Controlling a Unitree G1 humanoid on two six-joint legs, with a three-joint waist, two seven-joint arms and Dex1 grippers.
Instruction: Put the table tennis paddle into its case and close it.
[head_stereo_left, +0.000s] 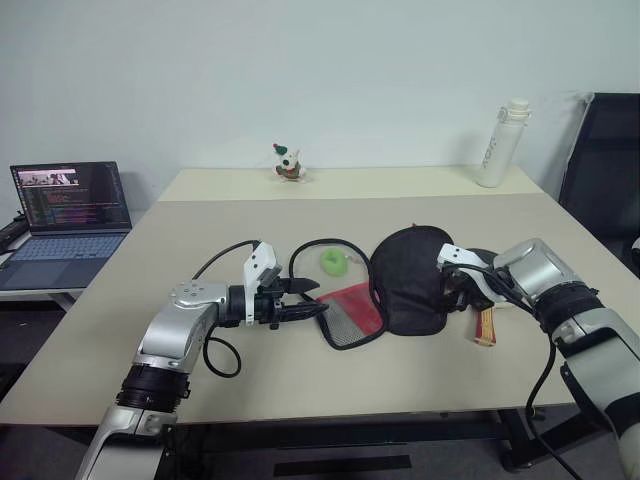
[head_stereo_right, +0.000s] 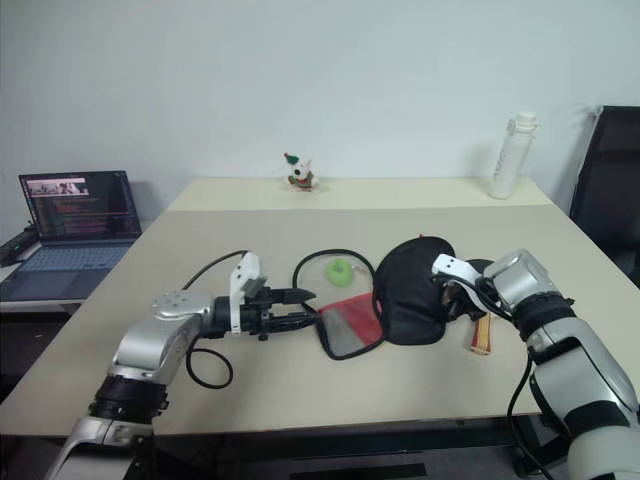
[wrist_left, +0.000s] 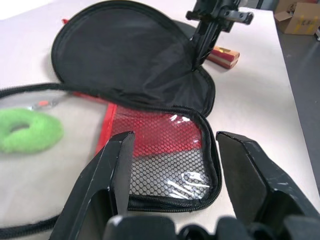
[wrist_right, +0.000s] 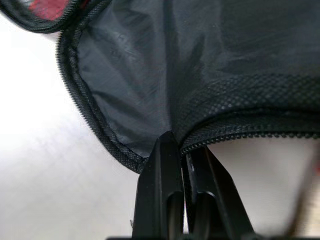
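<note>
The case (head_stereo_left: 410, 285) lies open mid-table, its black flap folded open and its red and black mesh panel (head_stereo_left: 352, 310) flat on the table. My right gripper (wrist_right: 182, 146) is shut on the zip edge of that black flap, at the case's right side (head_stereo_left: 452, 290). The table tennis paddle (head_stereo_left: 486, 325) lies just right of the case. Its wooden handle shows beneath my right wrist, and most of its face is hidden. My left gripper (head_stereo_left: 312, 299) is open, level with the table. Its fingers (wrist_left: 120, 165) straddle the narrow mesh end of the case without closing on it.
A green ring (head_stereo_left: 334, 262) sits inside the case's black zip rim (head_stereo_left: 318, 244), behind the mesh panel. A small toy figure (head_stereo_left: 288, 162) and a white bottle (head_stereo_left: 500, 145) stand at the table's far edge. A laptop (head_stereo_left: 70, 205) is at the left, a black chair (head_stereo_left: 605, 170) at the right.
</note>
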